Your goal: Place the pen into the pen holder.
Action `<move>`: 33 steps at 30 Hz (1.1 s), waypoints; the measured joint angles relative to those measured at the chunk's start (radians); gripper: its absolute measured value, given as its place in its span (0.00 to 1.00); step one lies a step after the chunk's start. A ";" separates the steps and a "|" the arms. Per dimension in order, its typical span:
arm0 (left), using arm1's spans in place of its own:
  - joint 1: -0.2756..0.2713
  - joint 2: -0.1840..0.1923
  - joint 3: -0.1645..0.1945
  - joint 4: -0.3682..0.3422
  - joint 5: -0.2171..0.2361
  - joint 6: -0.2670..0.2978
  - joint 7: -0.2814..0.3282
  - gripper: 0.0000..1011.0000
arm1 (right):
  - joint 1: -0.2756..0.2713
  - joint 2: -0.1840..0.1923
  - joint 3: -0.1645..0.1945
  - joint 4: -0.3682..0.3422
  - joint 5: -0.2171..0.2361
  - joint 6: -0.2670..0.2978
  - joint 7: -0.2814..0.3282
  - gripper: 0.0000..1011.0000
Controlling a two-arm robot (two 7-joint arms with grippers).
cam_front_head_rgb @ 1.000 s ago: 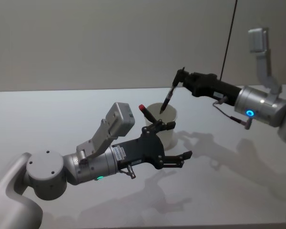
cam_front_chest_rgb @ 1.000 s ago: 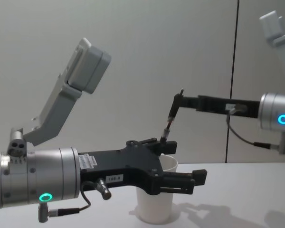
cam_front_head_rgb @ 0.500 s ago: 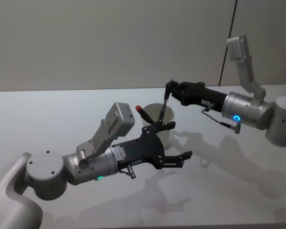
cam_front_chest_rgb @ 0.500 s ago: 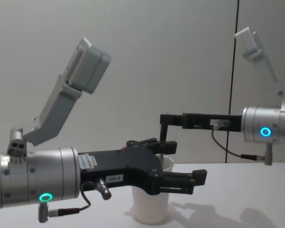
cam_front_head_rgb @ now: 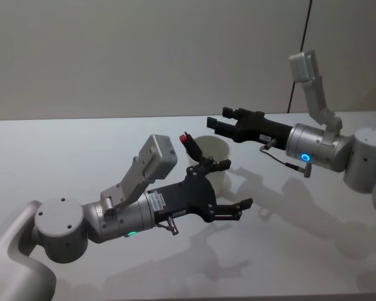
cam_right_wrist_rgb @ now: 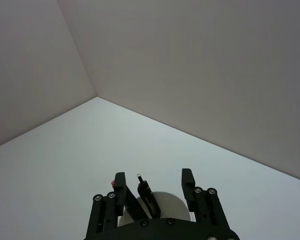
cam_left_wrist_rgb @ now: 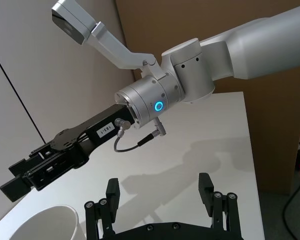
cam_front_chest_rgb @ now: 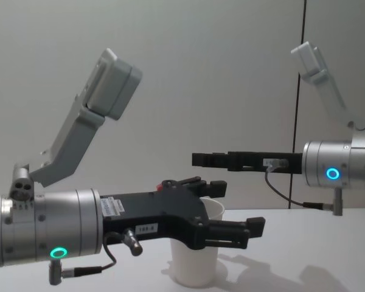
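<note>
My right hand (cam_front_head_rgb: 217, 119) is open and empty above the cup (cam_front_head_rgb: 214, 160), with two pens (cam_right_wrist_rgb: 146, 194) inside. My left hand (cam_front_head_rgb: 229, 188) is open and empty, near the cup. Either hand could bump the cup and tip it over on the table (cam_front_head_rgb: 62, 157).

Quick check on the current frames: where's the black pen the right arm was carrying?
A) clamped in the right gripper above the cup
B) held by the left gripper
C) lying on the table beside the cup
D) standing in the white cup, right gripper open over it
D: the right wrist view shows the black pen standing in the pen holder, between the spread fingers of the open right gripper.
</note>
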 joint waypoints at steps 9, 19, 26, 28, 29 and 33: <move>0.000 0.000 0.000 0.000 0.000 0.000 0.000 0.99 | 0.004 -0.002 -0.003 0.007 0.003 -0.002 0.001 0.90; 0.000 0.000 0.000 0.000 0.000 0.000 0.000 0.99 | 0.006 -0.003 -0.004 0.011 0.005 -0.003 0.002 0.99; 0.000 0.000 0.000 0.000 0.000 0.000 0.000 0.99 | 0.006 -0.003 -0.005 0.012 0.006 -0.004 0.003 0.99; 0.000 0.000 0.000 0.000 0.000 0.000 0.000 0.99 | 0.006 -0.003 -0.005 0.012 0.006 -0.004 0.003 0.99; 0.000 0.000 0.000 0.000 0.000 0.000 0.000 0.99 | 0.006 -0.004 -0.005 0.012 0.006 -0.004 0.003 0.99; 0.000 0.000 0.000 0.000 0.000 0.000 0.000 0.99 | 0.007 -0.004 -0.005 0.013 0.006 -0.004 0.003 0.99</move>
